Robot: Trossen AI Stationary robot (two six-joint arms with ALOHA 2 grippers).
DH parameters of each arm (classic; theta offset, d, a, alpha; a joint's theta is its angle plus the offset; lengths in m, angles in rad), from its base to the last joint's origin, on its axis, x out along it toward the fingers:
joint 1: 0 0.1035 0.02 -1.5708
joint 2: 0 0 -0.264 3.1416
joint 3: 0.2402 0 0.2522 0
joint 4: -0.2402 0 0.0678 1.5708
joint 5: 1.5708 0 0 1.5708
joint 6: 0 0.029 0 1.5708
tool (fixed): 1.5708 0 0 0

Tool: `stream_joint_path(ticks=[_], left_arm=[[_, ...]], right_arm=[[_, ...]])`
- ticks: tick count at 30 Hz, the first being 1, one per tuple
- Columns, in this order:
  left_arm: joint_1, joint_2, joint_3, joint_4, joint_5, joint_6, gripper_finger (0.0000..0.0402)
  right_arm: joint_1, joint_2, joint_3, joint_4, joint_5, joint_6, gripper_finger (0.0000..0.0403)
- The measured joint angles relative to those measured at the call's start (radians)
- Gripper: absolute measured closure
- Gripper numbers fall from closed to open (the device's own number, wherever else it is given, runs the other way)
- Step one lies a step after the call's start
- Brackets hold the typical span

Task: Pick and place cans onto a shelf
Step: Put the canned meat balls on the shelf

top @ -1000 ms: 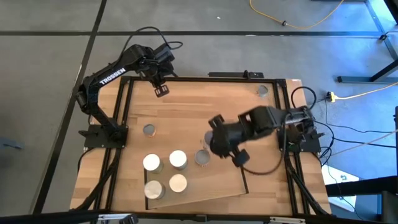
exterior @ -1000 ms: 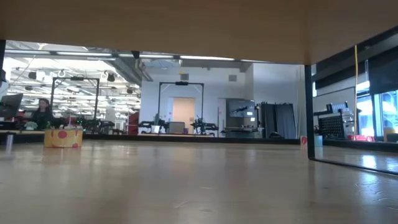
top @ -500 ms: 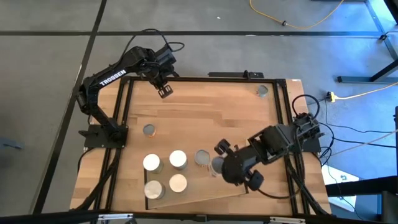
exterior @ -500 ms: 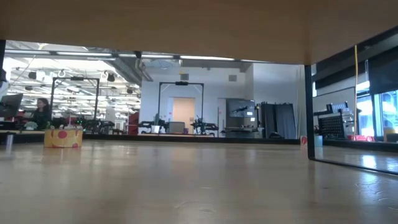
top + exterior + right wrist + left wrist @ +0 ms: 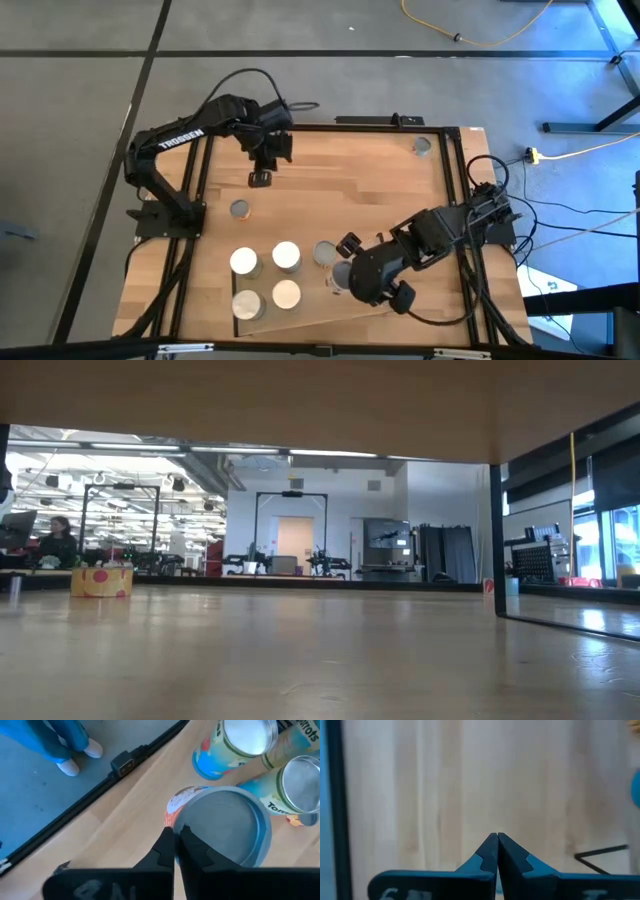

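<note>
high view: "trossen" on left arm [image 5: 178, 137]

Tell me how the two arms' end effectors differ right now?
The left end effector hangs over bare wood at the far side of the table, away from any can. The right end effector sits low over the shelf, its tips at the rim of a grey-topped can, beside the other cans. Both are shut, and only the right one grips anything.
</note>
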Motion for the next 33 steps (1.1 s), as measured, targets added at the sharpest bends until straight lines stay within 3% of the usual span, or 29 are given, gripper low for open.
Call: stream_joint_path(ticks=[13,22,33], left_arm=[[-0.110,-0.105,0.000,0.137,0.218,0.087,0.0401],[-0.153,-0.158,0.001,0.159,0.206,0.079,0.0401],[-0.168,-0.164,0.001,0.164,0.164,0.069,0.0401]], right_arm=[[-0.019,0.001,-0.187,0.148,-0.003,0.026,0.0394],[-0.019,0.002,-0.296,0.289,-0.037,0.024,0.0394],[-0.019,0.001,-0.337,0.309,-0.082,0.003,0.0394]])
